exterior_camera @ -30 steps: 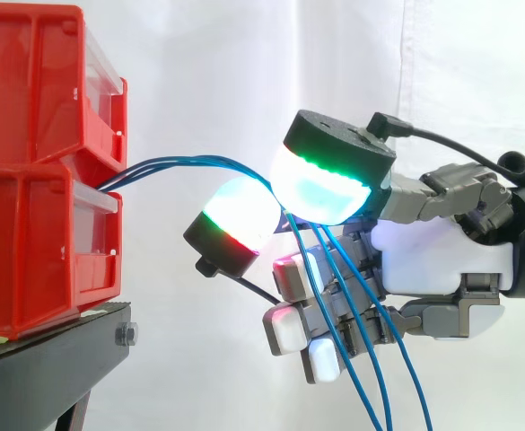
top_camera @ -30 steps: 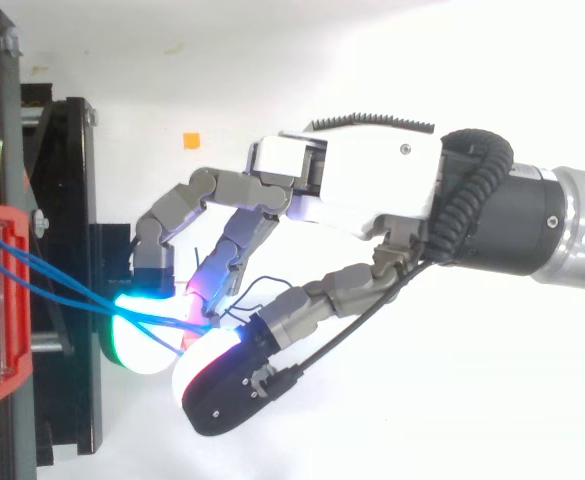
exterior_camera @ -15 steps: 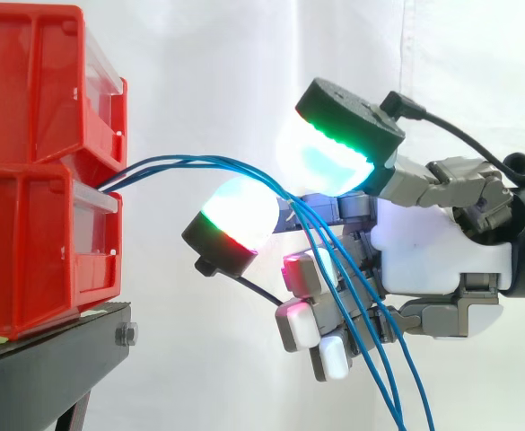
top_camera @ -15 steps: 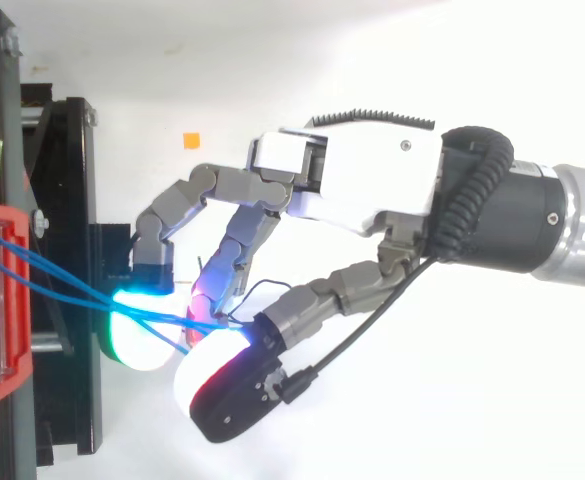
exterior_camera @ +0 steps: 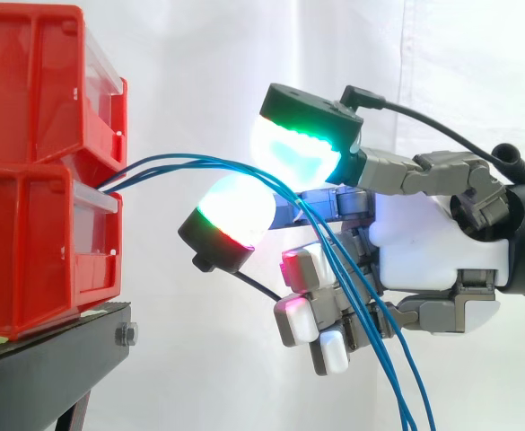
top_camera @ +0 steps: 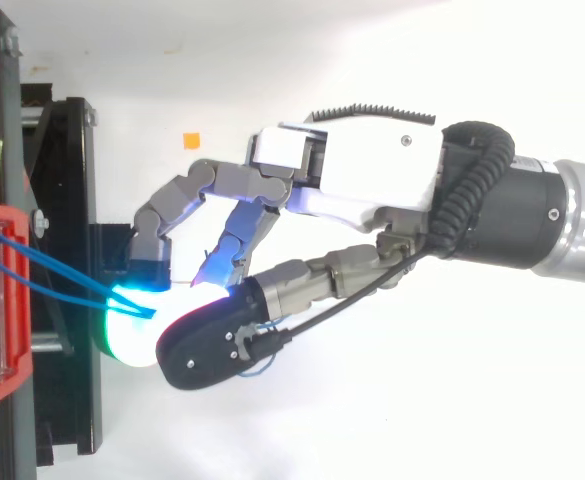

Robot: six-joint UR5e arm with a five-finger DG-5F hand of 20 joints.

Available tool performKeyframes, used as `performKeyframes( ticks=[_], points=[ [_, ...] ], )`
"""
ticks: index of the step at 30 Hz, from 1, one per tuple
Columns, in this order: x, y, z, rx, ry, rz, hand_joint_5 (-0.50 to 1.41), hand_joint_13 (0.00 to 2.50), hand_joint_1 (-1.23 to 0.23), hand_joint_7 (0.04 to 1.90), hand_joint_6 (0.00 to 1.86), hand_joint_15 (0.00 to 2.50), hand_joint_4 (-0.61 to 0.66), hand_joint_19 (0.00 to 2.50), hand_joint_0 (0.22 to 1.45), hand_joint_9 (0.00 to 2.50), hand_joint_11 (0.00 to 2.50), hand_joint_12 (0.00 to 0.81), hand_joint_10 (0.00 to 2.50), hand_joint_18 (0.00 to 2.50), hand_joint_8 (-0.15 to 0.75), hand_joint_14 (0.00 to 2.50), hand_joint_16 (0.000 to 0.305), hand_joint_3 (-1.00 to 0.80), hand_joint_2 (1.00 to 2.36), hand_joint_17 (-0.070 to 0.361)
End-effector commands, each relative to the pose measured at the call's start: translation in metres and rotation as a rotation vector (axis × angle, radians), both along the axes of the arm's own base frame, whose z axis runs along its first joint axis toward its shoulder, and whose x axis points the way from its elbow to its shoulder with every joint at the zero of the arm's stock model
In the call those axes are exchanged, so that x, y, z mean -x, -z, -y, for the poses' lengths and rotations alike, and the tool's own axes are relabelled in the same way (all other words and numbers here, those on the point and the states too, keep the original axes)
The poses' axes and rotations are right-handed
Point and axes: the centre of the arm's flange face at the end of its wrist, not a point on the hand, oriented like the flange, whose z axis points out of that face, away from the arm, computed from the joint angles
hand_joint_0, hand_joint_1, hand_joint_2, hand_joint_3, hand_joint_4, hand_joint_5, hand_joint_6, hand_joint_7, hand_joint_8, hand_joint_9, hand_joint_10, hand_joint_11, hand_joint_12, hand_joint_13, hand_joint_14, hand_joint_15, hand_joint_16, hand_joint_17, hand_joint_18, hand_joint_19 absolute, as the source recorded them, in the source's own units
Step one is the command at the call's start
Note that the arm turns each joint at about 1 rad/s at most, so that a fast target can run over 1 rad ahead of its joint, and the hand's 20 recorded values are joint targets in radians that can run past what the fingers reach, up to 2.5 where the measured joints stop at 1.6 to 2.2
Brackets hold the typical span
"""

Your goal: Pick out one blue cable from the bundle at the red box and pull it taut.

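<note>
Red bins [exterior_camera: 38, 171] stacked on stand [exterior_camera: 51, 359], left. Blue cables [exterior_camera: 199, 164] exit between the bins, arc right into the hand [exterior_camera: 433, 251]. Side view: they drop on past it to the bottom edge (top view loses them under the hand). Can't tell whether it's clamped on them.

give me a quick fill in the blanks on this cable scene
The blue cables come out from between the ___ bins. The bins sit on a ___ stand. In the side view the hand reaches in from the ___ edge.
Missing words: red; black; right.
</note>
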Motion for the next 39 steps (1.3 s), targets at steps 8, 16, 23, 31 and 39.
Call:
performKeyframes(
  ticks=[8, 16, 23, 31, 39],
  points=[
    [0.000, -0.001, 0.001, 0.007, 0.000, 0.001, -0.12, 1.06, -0.85, 0.91, 0.95, 0.57, -0.11, 0.56, 0.72, 1.15, 0.78, 0.359, 0.03, 1.01, 0.279, 0.02, 0.048, -0.37, 1.01, 0.108],
    [-0.003, -0.005, 0.003, 0.017, -0.007, 0.009, -0.08, 1.16, -0.92, 1.05, 0.95, 0.64, -0.21, 0.60, 0.71, 1.31, 0.89, 0.345, 0.03, 1.09, 0.258, 0.03, 0.046, -0.50, 1.00, 0.103],
    [-0.004, -0.008, 0.004, 0.034, -0.005, 0.014, -0.07, 1.19, -0.98, 0.96, 0.94, 0.65, -0.09, 0.59, 0.50, 1.34, 0.88, 0.363, 0.03, 1.14, 0.265, 0.02, 0.051, -0.50, 1.00, 0.114],
    [-0.005, -0.011, 0.004, 0.047, -0.004, 0.018, -0.06, 1.18, -0.71, 0.90, 0.91, 0.61, -0.06, 0.56, 0.43, 1.33, 0.79, 0.387, 0.03, 1.17, 0.281, 0.02, 0.058, -0.50, 1.00, 0.130],
    [-0.005, -0.011, 0.004, 0.047, -0.004, 0.017, -0.07, 1.15, -0.34, 0.96, 0.90, 0.62, -0.18, 0.63, 0.57, 1.31, 0.75, 0.346, 0.03, 1.06, 0.232, 0.03, 0.048, -0.50, 1.00, 0.108]
  ],
)
